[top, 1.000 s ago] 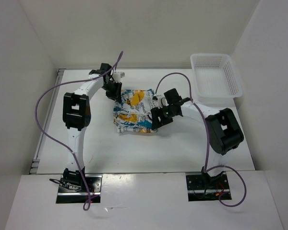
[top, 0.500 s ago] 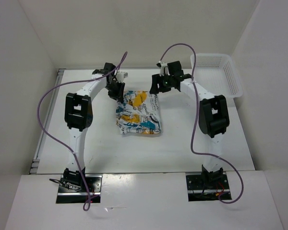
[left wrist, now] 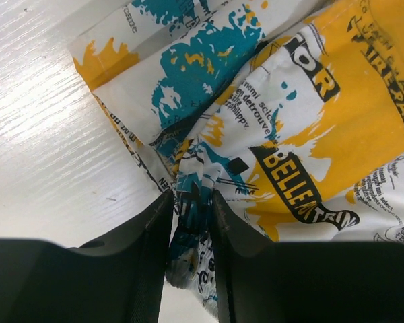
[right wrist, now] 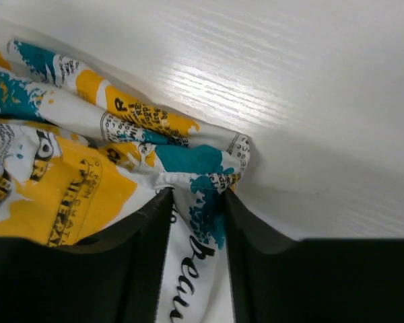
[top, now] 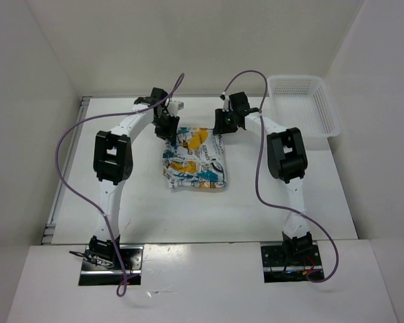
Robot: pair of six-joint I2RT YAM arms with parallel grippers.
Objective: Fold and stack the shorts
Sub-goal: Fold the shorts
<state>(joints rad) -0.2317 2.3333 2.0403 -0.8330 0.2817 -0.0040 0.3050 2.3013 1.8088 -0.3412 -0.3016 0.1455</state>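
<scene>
My left jaws pinch a bunched fold of the shorts [left wrist: 289, 134], with teal and black printed cloth squeezed in the narrow gap between them. My right jaws do the same at the other side, closed on a gathered corner where a teal patch and some lettering show (the cloth fills the gap from one side to the other). From above, the left jaws sit at the far left corner of the shorts and the right jaws at the far right corner. The shorts lie as a crumpled bundle, white with yellow-orange and teal print, near the middle of the tabletop [top: 256, 202]. My left arm [top: 111, 158] and right arm [top: 286, 155] arch in from the near edge. A white mesh basket [top: 301, 108] stands at the far right, well apart from the shorts.
</scene>
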